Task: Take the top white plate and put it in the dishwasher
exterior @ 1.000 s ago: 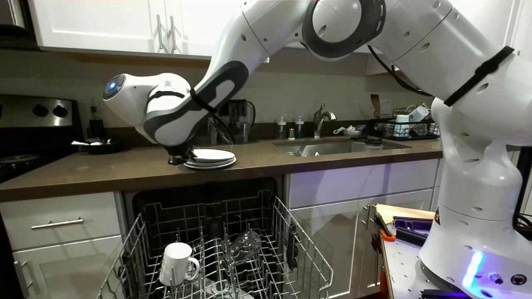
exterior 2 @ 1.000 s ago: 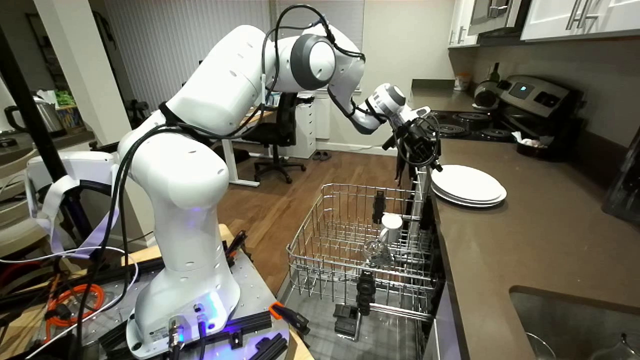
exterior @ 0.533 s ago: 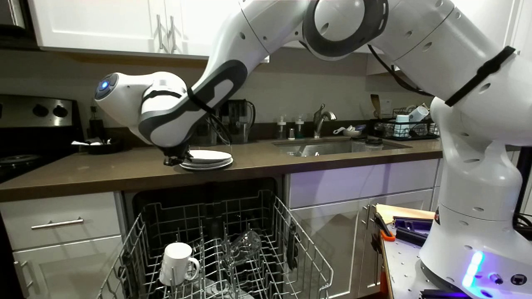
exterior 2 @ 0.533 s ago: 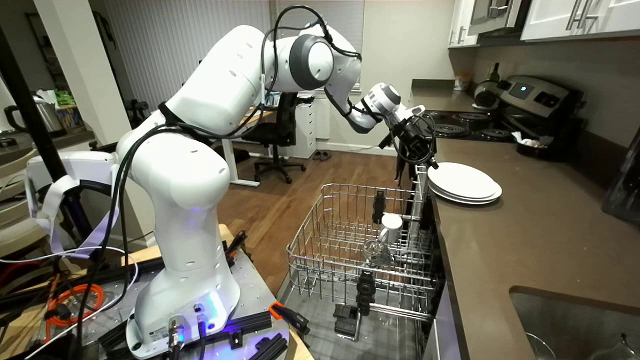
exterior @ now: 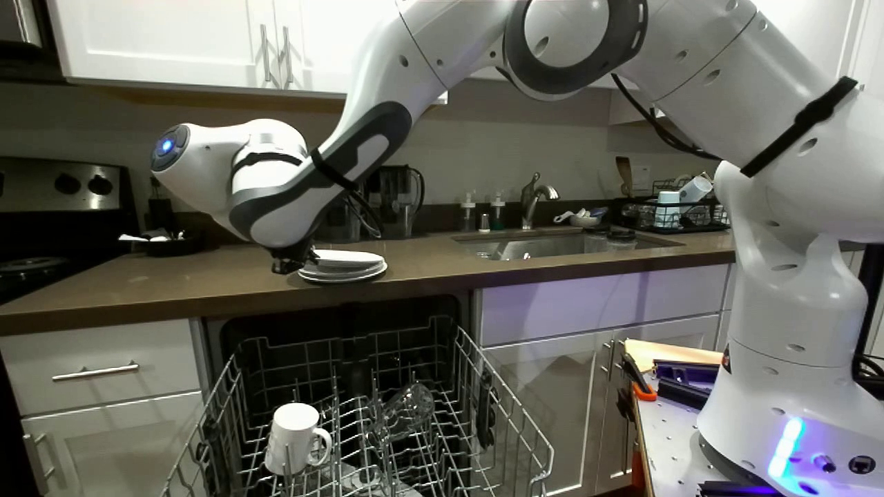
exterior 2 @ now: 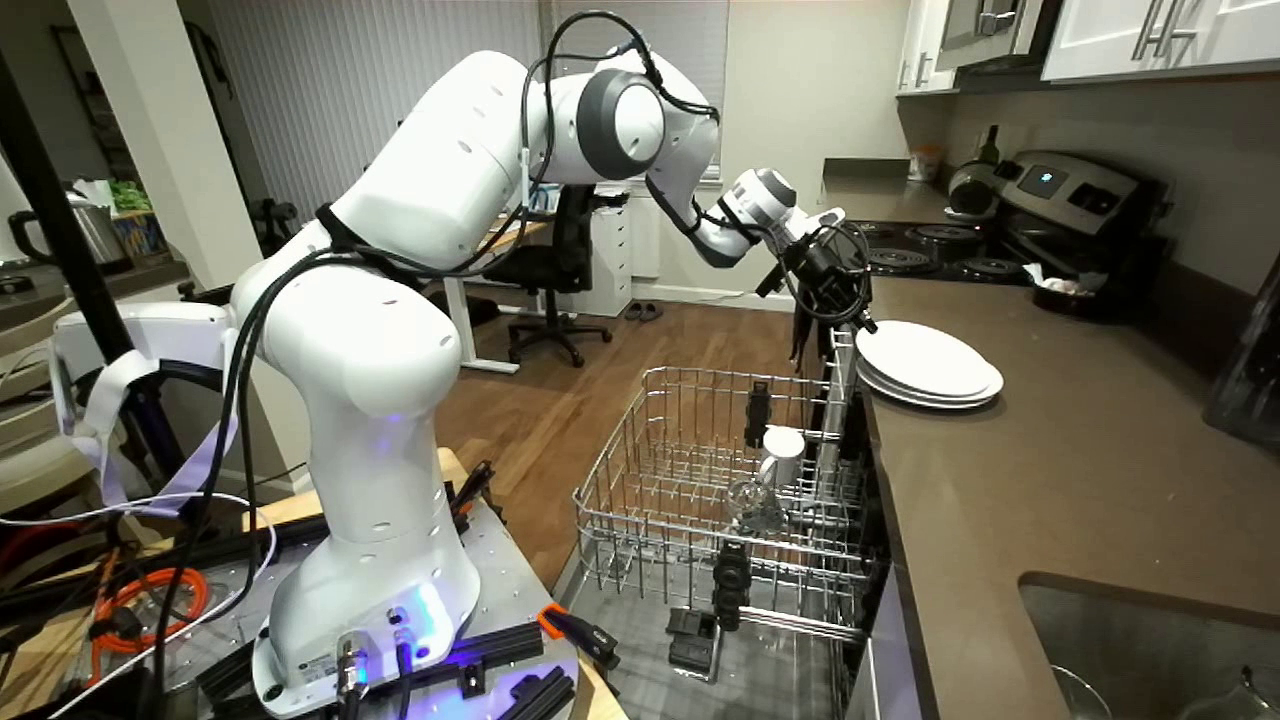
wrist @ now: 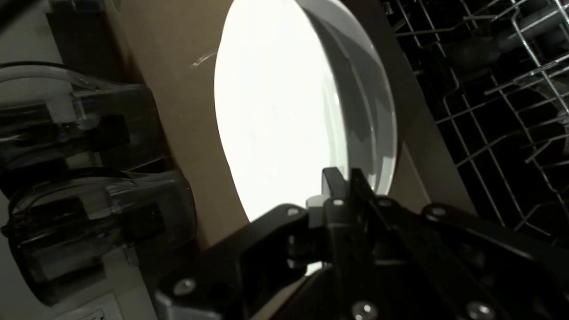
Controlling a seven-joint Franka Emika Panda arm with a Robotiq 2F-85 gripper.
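Currently, top white plate (wrist: 282, 106): over lower plates (wrist: 380, 102) on counter (exterior 2: 1080, 470); shaded gap apparently beneath edge nearest dishwasher (exterior: 356, 345), far contact uncertain. Gripper (wrist: 347, 181): jaws nearly together, plate rim pinched between. Step in hand, we judge: grasp made, lift at outset. Next, we want raise without rim slipping, then swing over dishwasher, avoiding white mug (exterior: 290, 435) and glass (exterior: 411, 407). Hidden from us: plate's far end, cropped in wrist view; pinch itself, unclear in both exterior views; lower plates' number.
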